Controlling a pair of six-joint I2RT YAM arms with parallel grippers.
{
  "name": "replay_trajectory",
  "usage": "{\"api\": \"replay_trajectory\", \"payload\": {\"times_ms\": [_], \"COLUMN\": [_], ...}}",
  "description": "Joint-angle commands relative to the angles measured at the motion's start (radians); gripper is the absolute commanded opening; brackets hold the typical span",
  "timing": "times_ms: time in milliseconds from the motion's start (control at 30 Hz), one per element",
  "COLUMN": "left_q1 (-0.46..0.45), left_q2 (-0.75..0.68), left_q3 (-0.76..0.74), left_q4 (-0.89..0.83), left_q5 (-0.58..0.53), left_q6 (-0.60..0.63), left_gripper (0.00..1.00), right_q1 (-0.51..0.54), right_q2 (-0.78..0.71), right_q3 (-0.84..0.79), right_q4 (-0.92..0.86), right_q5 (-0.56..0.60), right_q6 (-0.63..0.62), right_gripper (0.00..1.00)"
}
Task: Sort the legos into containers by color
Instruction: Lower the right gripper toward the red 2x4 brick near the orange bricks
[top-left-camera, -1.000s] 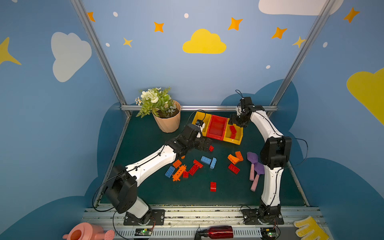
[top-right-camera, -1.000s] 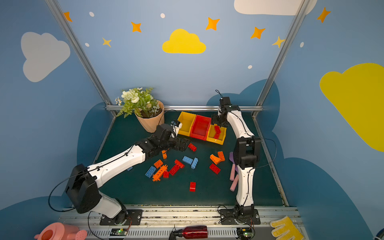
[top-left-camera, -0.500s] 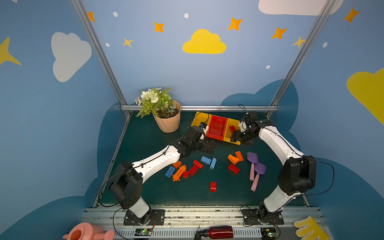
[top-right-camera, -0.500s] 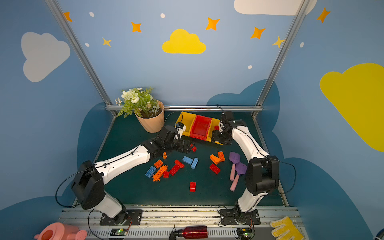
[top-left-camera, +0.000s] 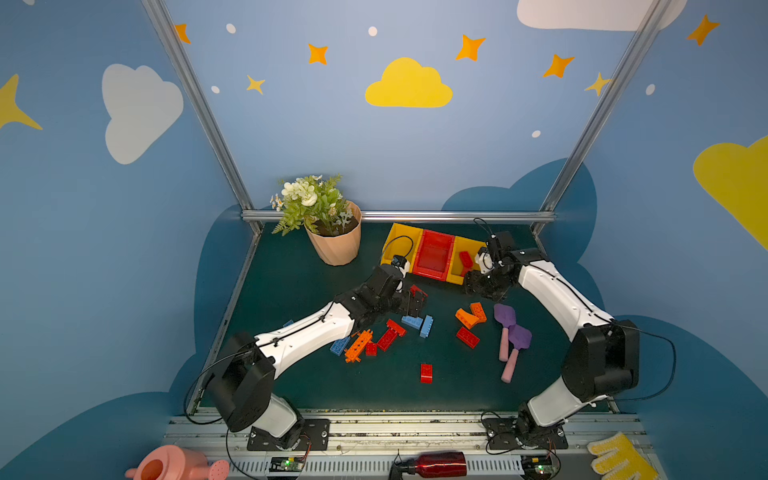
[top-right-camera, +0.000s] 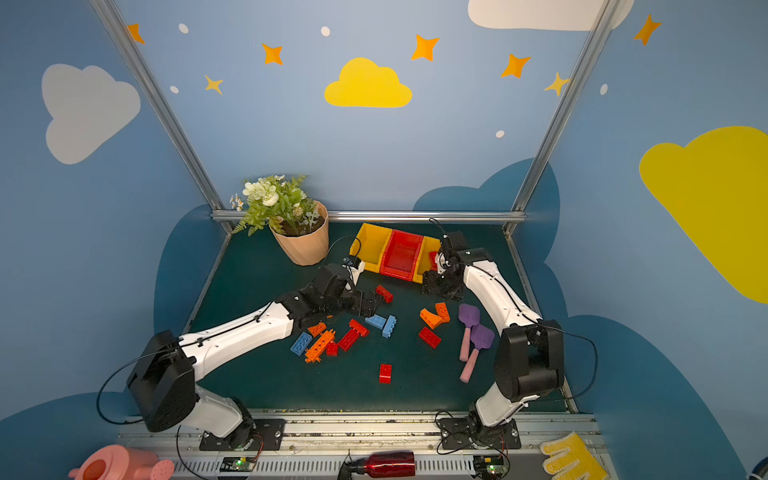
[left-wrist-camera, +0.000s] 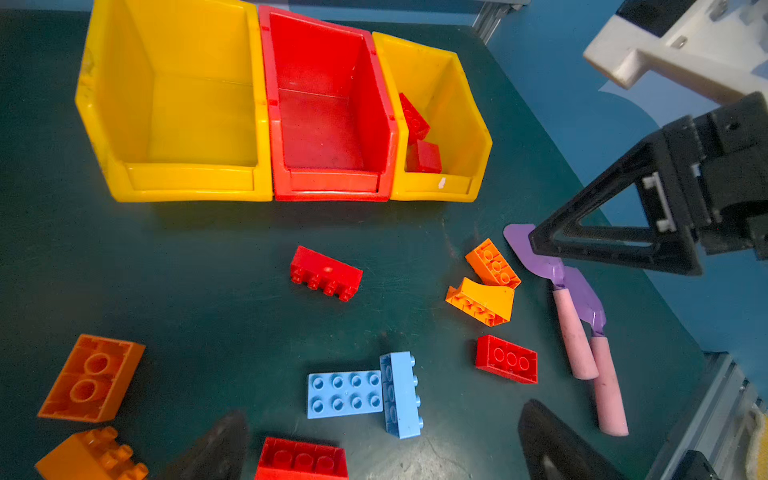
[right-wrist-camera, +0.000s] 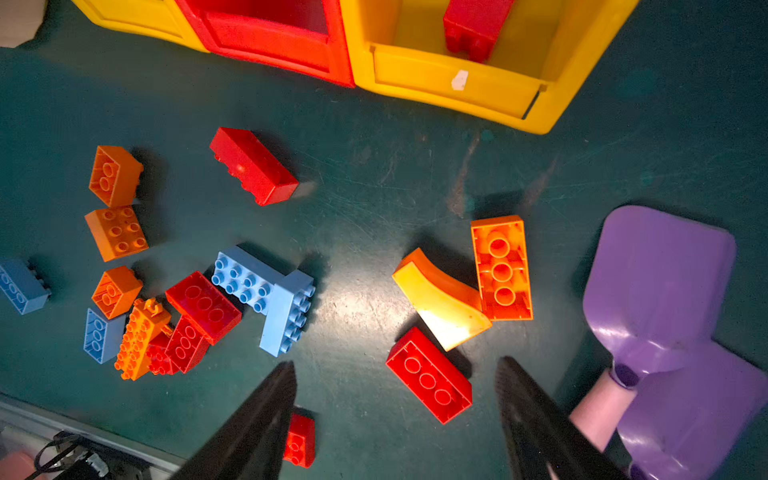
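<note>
Three joined containers stand at the back: a yellow bin (top-left-camera: 397, 245), a red bin (top-left-camera: 434, 253) and a yellow bin (top-left-camera: 469, 259) holding red legos (left-wrist-camera: 417, 137). Red, orange and light blue legos lie scattered on the green mat. My left gripper (top-left-camera: 415, 302) hangs open over the mat beside a red brick (left-wrist-camera: 326, 272). Two light blue bricks (left-wrist-camera: 345, 392) lie just ahead of its fingers (left-wrist-camera: 216, 449). My right gripper (top-left-camera: 482, 286) is open in front of the right yellow bin, with a red brick (right-wrist-camera: 428, 374) on the mat between its fingers (right-wrist-camera: 257, 424).
A peach flower pot (top-left-camera: 336, 245) stands at the back left. Two purple scoops with pink handles (top-left-camera: 511, 340) lie on the right of the mat beside two orange bricks (top-left-camera: 469, 316). A lone red brick (top-left-camera: 426, 372) sits near the front.
My right gripper has drawn back from over the right yellow bin and come down in front of it, empty. My left gripper has moved a little toward the front over the mat.
</note>
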Motion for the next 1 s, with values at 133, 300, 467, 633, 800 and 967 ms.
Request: {"api": "replay_trajectory", "payload": {"times_ms": [133, 300, 467, 633, 800, 967], "left_q1": [-0.002, -0.002, -0.002, -0.002, -0.003, -0.001], "left_q2": [-0.117, -0.189, -0.257, -0.296, -0.308, -0.328], "left_q3": [-0.069, -0.138, -0.195, -0.227, -0.227, -0.224], "left_q4": [-0.019, -0.014, -0.019, -0.023, -0.041, -0.063], "left_q5": [-0.096, -0.130, -0.164, -0.172, -0.160, -0.169], "left_q6": [-0.017, -0.041, -0.050, -0.052, -0.050, -0.041], "left_gripper": [1.00, 1.00, 1.00, 1.00, 1.00, 1.00], "right_q1": [0.033, 0.046, 0.076, 0.108, 0.115, 0.115], "right_q2": [-0.004, 0.020, -0.004, -0.049, -0.045, -0.022], "right_q3": [-0.030, -0.050, -0.129, -0.241, -0.292, -0.304], "right_q4": [0.010, -0.006, -0.025, -0.010, 0.037, 0.047], "right_q5": [-0.018, -0.008, 0.013, 0.025, 0.042, 0.067], "right_q6": [0.008, 0.007, 0.033, 0.070, -0.003, -0.064], "right_gripper": [0.74, 0.73, 0.74, 0.79, 0.79, 0.79]}}
